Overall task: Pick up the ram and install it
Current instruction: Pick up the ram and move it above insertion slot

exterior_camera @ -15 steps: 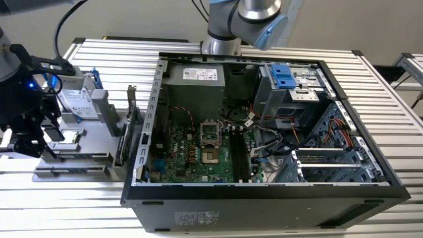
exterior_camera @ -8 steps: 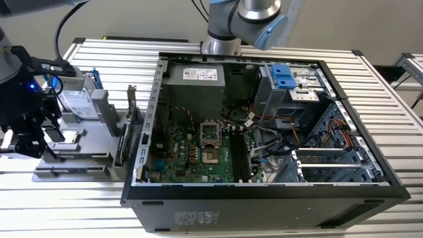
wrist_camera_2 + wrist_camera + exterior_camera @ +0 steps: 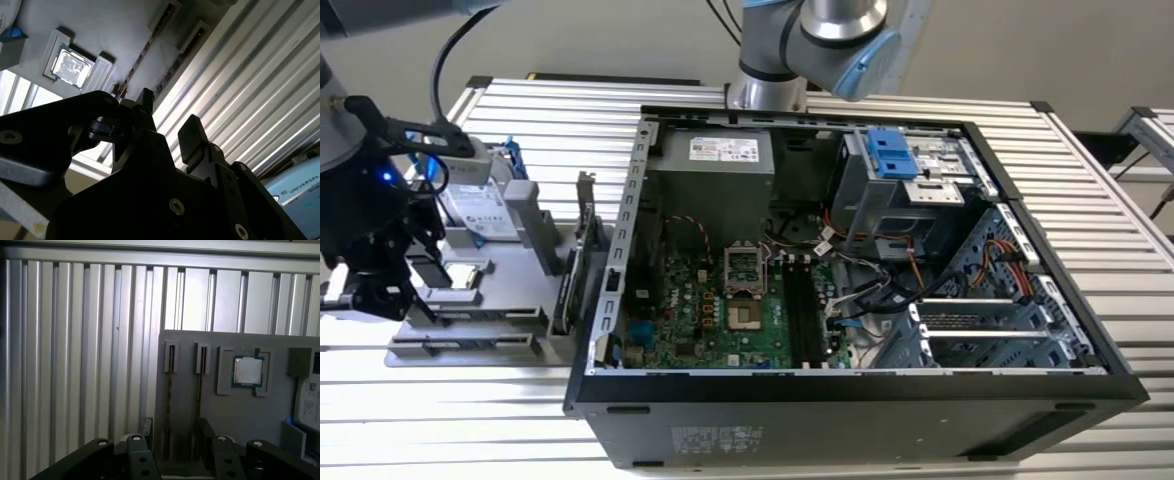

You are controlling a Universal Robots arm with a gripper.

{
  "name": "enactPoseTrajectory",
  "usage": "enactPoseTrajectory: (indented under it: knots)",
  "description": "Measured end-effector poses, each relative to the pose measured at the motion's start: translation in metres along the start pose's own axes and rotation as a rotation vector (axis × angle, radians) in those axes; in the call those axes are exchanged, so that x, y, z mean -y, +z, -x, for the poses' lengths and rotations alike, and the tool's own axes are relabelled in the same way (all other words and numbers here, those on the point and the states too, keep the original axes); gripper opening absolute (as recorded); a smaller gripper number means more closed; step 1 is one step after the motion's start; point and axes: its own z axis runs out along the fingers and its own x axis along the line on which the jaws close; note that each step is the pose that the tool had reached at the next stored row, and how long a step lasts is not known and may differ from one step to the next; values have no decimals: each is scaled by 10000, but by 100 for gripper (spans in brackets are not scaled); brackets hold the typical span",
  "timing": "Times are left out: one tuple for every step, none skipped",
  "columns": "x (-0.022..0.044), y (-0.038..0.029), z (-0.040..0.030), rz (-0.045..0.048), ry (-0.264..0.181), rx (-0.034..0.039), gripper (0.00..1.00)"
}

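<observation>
1. Reads as the approach for the pick: pincer (image 3: 175, 432) spread apart, clamped on nothing, hanging over the tray (image 3: 240, 415) on the slatted tabletop (image 3: 75, 340).
2. Look for the ram (image 3: 169, 385) on edge in a tray slot, the slot farther from the CPU (image 3: 248, 371); not yet lifted, so no part of the install done.
3. Mind a second stick (image 3: 200, 385) in the slot between ram and CPU, just beside the ram and parallel to it.
4. In the first wrist view, appears to bracket the ram's line with the fingers (image 3: 206, 432), the CPU-side one lying close over the second stick; cannot tell the height above either.
5. To do this well, centre on the ram's thin top edge and keep the fingers square to its flat faces.
6. Shift away from the CPU if needed, so that the CPU-side finger meets the gap between the sticks and not the second stick's edge.
7. Keep any descent straight along the slot's line; a skewed entry would likely lever the ram against the slot walls.
8. Leave alone the hard drive (image 3: 310, 400), on the far side of the CPU from the ram.
9. Note the open case (image 3: 854, 425) well apart from the CPU, toward the exterior view's right; far from the pincer now.
</observation>
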Motion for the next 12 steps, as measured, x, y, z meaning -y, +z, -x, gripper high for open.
enactPoseTrajectory:
  knots:
    - [0, 3, 0, 0, 0, 0, 100]
    - [0, 5, 0, 0, 0, 0, 100]
    - [0, 8, 0, 0, 0, 0, 100]
    - [0, 11, 0, 0, 0, -1, 100]
    - [0, 13, 0, 0, 0, -1, 100]
    - [0, 16, 0, 0, 0, -2, 100]
    - [0, 18, 0, 0, 0, -1, 100]
    - [0, 21, 1, 0, 0, -2, 100]
    - [0, 24, 1, 0, 0, -2, 100]
    - [0, 26, 1, 0, 0, -2, 100]
    - [0, 29, 1, 0, 0, -2, 100]
    - [0, 31, 1, 0, 0, -3, 100]
